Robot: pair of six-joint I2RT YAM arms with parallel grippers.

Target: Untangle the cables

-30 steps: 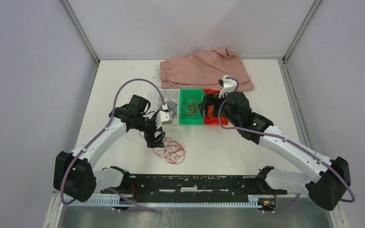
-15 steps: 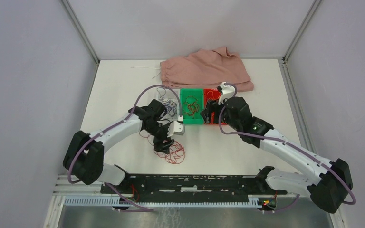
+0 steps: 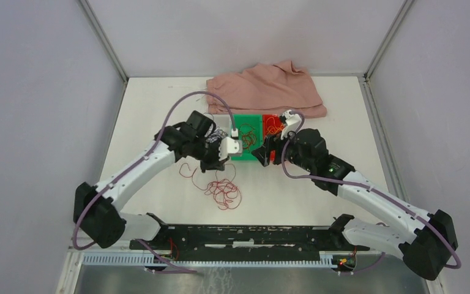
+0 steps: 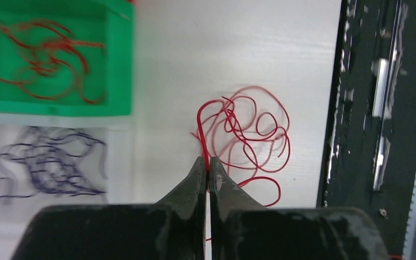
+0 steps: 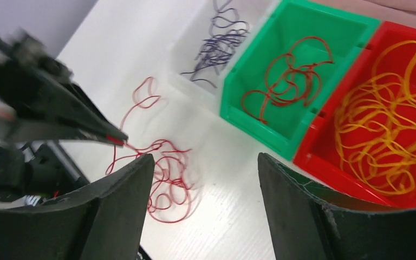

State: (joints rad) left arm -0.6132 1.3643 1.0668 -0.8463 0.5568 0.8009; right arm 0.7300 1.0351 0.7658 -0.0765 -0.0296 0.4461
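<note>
Since every other thing groups itself around the green bin [image 5: 252, 123], the white desk [image 3: 343, 177] is best read from there. The pink cloth [image 3: 269, 89] lies crumpled just beyond the green bin, seemingly no part of the work. The red bin [image 5: 325, 162] touches the green bin's right wall and a clear tray [image 5: 190, 86] stands against its left wall, so the three form one sorting row with a colour to each. A yellow cord [image 5: 384, 127] is heaped in the red bin, a reddish cord [image 5: 287, 81] is coiled inside the green bin, and a purple-blue cord [image 4: 49, 162] lies in the clear tray. Each is apart from the others, which I take to mean those are dealt with. What remains is the red cord [image 3: 223, 191], a loose tangle on the bare desk on the near side of the green bin, toward the arm bases. The left end effector [image 4: 207, 168] hangs between that tangle and the green bin's near left corner, its tips pressed together and pinching one strand, held up off the desk so the loops can trail out below rather than knot. The right end effector [image 5: 205, 158] hovers at the green bin's near right corner, spread wide and holding nothing, probably placed to take a second strand.
</note>
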